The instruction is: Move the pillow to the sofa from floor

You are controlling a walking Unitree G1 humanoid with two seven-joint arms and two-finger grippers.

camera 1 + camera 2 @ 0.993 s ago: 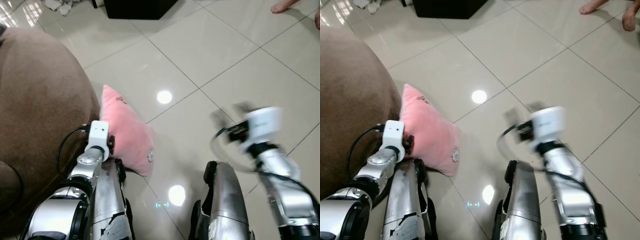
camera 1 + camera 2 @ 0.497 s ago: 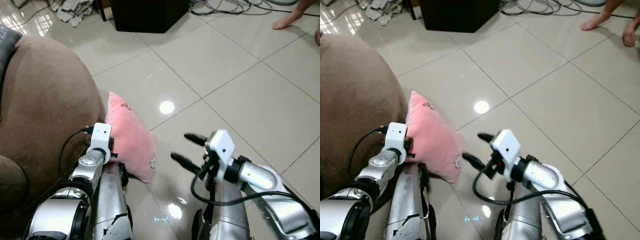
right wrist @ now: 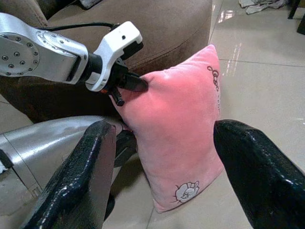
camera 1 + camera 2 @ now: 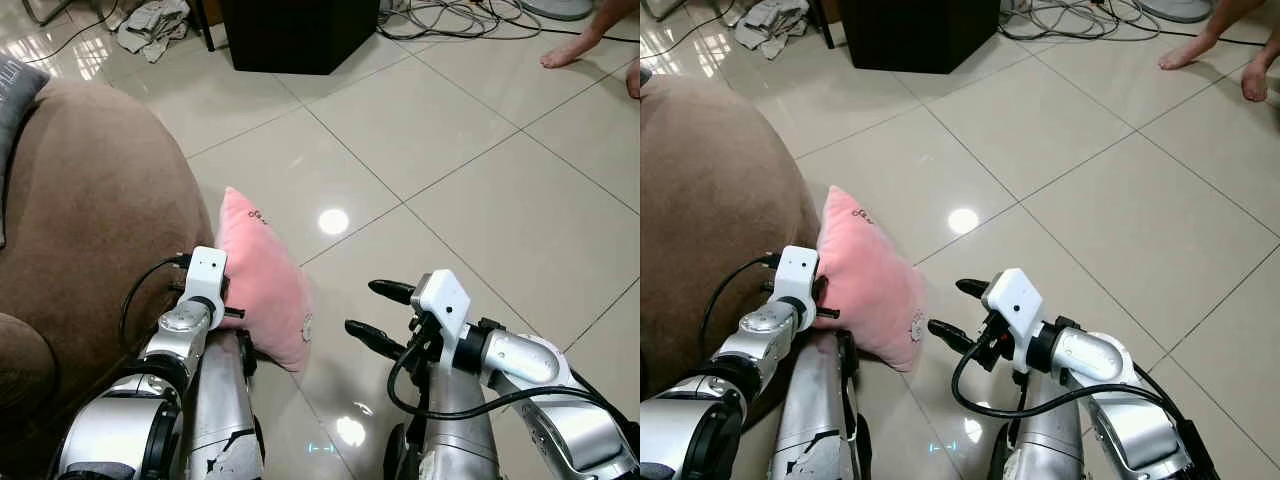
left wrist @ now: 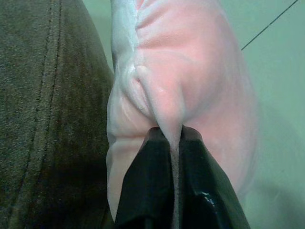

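Observation:
The pink pillow (image 4: 268, 292) stands on its edge on the tiled floor, leaning against the brown sofa (image 4: 90, 200). My left gripper (image 5: 171, 143) is shut on a fold of the pillow's seam, on the side nearest the sofa. To the pillow's right, well above the floor, my right gripper (image 4: 362, 308) is open and points at the pillow with a small gap between them. In the right wrist view the pillow (image 3: 183, 129) sits between the two spread black fingers (image 3: 93, 167).
A black cabinet (image 4: 300, 30) stands at the back, with cables (image 4: 450, 15) and crumpled cloths (image 4: 150, 20) on the floor beside it. A person's bare foot (image 4: 570, 55) is at the far right. A grey cushion (image 4: 15, 90) lies on the sofa.
My right arm has swung in from the right toward the pillow, fingers spread. The left gripper has kept its hold on the pillow. The camera has tilted up a little.

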